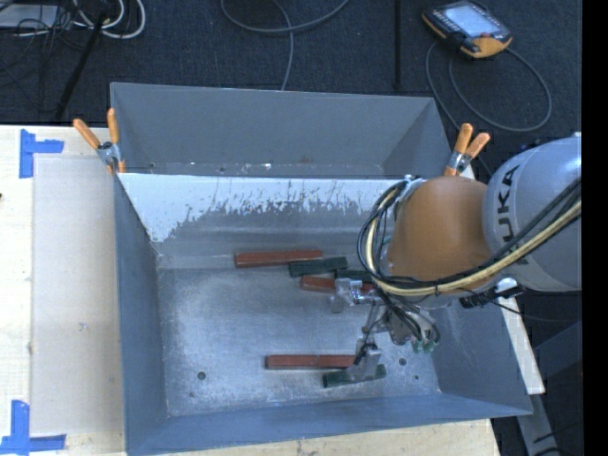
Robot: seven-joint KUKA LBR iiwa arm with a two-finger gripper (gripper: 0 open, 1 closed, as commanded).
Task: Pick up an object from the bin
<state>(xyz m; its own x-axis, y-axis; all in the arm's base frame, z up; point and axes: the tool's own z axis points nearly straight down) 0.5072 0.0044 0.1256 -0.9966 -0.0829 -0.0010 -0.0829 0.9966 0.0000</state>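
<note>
My gripper point(364, 356) hangs low in the front right part of the bin, under the orange wrist cover. Its tip sits right above a short dark green block point(353, 376) lying near the front wall. Just left of the tip, a reddish-brown flat bar point(306, 361) lies on the floor, with its right end close to the gripper. Whether the tip touches either piece I cannot make out.
Further back, a longer reddish-brown bar point(278, 257), a dark green bar point(319, 267) and another brown bar point(317, 282) lie together mid-bin, partly under the arm's cables. The bin's sloped right wall is close to the gripper.
</note>
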